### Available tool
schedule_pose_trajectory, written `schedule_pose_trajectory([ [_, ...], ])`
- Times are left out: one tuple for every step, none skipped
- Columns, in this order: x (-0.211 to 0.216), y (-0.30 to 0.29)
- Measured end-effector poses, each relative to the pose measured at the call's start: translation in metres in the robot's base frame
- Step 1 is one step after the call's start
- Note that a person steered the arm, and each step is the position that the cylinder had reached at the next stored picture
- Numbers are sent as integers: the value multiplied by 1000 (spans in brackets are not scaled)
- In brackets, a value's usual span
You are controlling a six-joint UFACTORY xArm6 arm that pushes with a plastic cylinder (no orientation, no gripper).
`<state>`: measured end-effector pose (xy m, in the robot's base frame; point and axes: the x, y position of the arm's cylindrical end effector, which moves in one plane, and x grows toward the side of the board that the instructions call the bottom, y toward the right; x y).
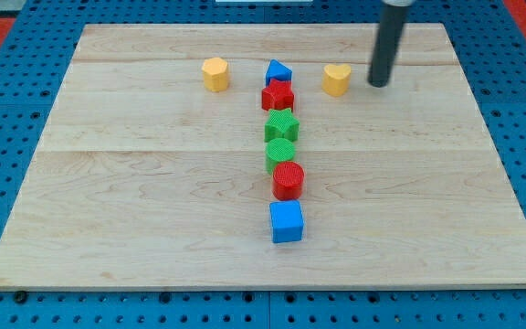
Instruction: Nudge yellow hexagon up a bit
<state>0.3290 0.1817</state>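
Note:
The yellow hexagon (215, 73) sits near the view's top, left of centre, on the wooden board (135, 183). My tip (378, 85) is at the view's top right, far to the right of the hexagon. It stands just right of a yellow heart (337, 79) without touching it.
A column of blocks runs down the board's middle: a blue triangle (278, 70), a red star (278, 95), a green star (282, 125), a green block (279, 152), a red cylinder (288, 180) and a blue cube (287, 221). Blue pegboard (7, 119) surrounds the board.

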Motion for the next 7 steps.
schedule_pose_trajectory([
  [2, 6],
  [-61, 6],
  [-123, -9],
  [-134, -71],
  [-125, -156],
  [-112, -250],
  [-88, -325],
])
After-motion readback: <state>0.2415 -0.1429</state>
